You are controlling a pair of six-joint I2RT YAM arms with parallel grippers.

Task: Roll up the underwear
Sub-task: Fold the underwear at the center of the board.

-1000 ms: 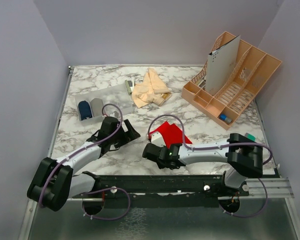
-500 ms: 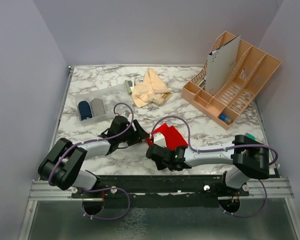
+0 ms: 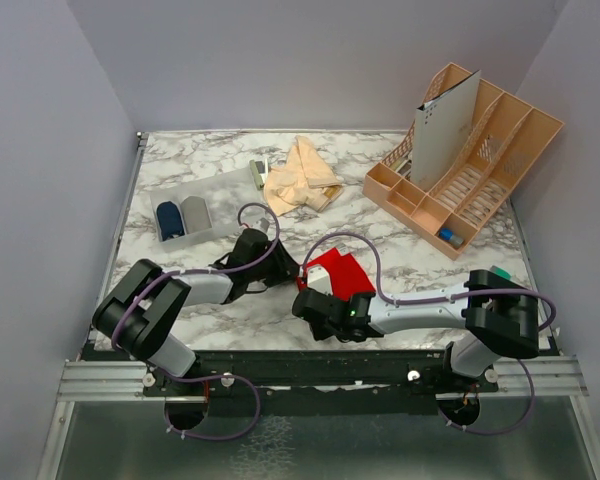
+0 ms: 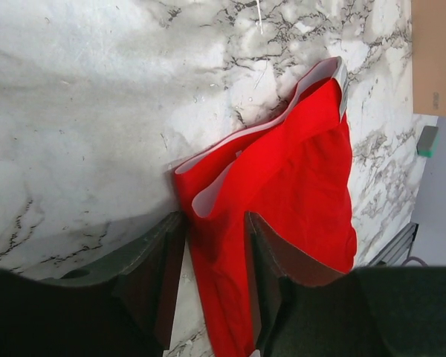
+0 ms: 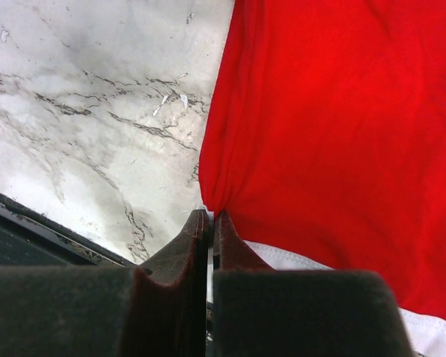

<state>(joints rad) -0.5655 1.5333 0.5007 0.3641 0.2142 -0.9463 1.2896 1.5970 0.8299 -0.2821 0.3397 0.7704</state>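
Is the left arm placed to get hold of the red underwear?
Probably yes: the left fingers straddle the red underwear at its trimmed corner, unobstructed. The right fingers pinch another edge, clear of them.

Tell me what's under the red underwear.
Only marble table shows around the red underwear; anything beneath the cloth is covered. The left gripper straddles its trimmed corner; the right gripper pinches an edge.
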